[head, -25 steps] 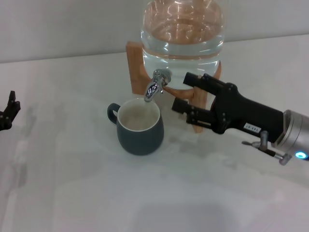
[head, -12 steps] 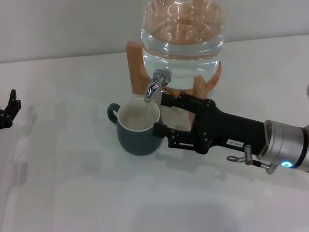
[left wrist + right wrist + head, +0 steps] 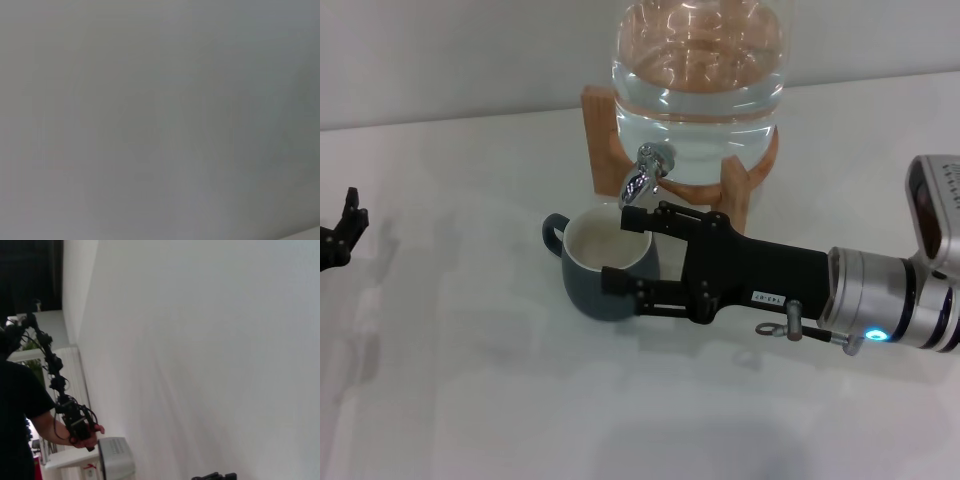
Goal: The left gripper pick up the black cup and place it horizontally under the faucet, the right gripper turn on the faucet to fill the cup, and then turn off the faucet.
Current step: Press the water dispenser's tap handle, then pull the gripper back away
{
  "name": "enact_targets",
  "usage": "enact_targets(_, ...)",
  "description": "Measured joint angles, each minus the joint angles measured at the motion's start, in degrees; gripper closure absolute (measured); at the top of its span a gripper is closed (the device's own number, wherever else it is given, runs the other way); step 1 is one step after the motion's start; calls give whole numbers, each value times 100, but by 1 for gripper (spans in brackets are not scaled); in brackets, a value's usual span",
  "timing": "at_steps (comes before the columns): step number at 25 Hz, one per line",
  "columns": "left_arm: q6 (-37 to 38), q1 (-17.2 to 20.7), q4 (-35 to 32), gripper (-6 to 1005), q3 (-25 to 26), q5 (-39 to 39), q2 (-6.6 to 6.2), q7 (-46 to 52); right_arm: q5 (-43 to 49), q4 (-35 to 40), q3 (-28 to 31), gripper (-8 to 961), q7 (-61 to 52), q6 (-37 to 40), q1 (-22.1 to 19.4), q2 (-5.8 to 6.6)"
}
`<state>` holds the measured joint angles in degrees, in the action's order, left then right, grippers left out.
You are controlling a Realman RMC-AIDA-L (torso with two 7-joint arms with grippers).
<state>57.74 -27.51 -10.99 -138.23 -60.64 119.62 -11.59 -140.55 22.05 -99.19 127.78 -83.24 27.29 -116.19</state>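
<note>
Now, from the head camera, your right gripper (image 3: 617, 247) lies low over the black cup (image 3: 608, 261), fingers spread wide, one near the faucet (image 3: 642, 178), the other across the cup's near side. The cup stands upright under the nozzle. I judge you're too low for the lever: lift the fingers clear of the cup first, then close around the handle only. Your left gripper (image 3: 340, 235) sits parked at the table's far left edge, prongs apart. The left wrist camera shows only blank grey. The right wrist camera shows a white wall and nothing of the task.
</note>
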Motion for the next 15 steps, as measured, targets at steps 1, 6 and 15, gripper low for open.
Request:
enact_targets(1, -1, 1, 0, 104, -10, 0, 0, 3, -9, 17, -1, 130, 0, 35, -6, 0)
enact_targets(6, -10, 8, 0, 104, -28, 0, 0, 17, -77, 46, 5, 130, 0, 151, -24, 0)
enact_targets(15, -36, -2, 0, 105, -28, 0, -6, 6, -122, 89, 38, 130, 44, 219, -55, 0)
